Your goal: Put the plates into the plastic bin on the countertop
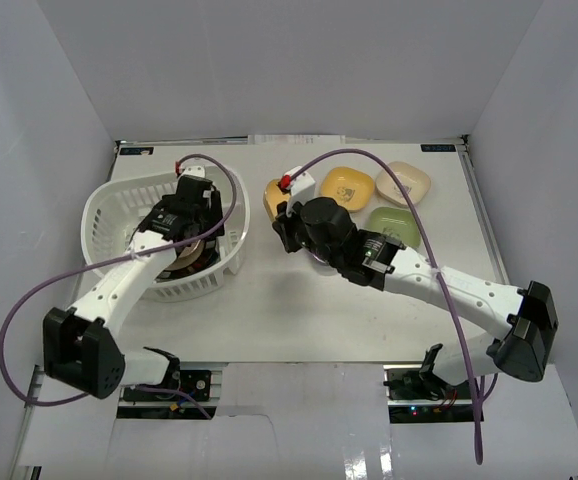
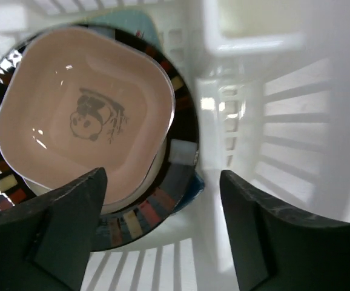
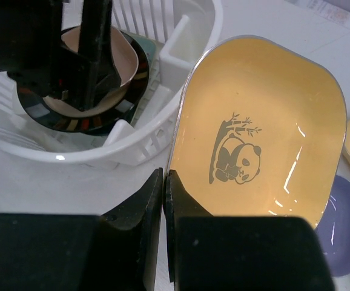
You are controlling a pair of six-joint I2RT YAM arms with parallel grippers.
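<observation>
The orange panda plate (image 3: pixel 266 139) is pinched at its rim by the right gripper (image 3: pixel 164 194), with the white bin (image 3: pixel 145 142) just ahead to its left. Inside the bin, the left gripper (image 2: pixel 163 188) hangs spread wide over a pink dish (image 2: pixel 84 115) that sits on the dark-rimmed plate (image 2: pixel 184 151).

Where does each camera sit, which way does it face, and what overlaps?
Top external: above and behind, looking down on the table; left arm, right arm show.
Left wrist: inside the bin, facing down at pink dish on round plate; left gripper open.
Right wrist: faces bin past orange dish; right gripper shut on it.
Shared: wrist views both show pink dish.
</observation>
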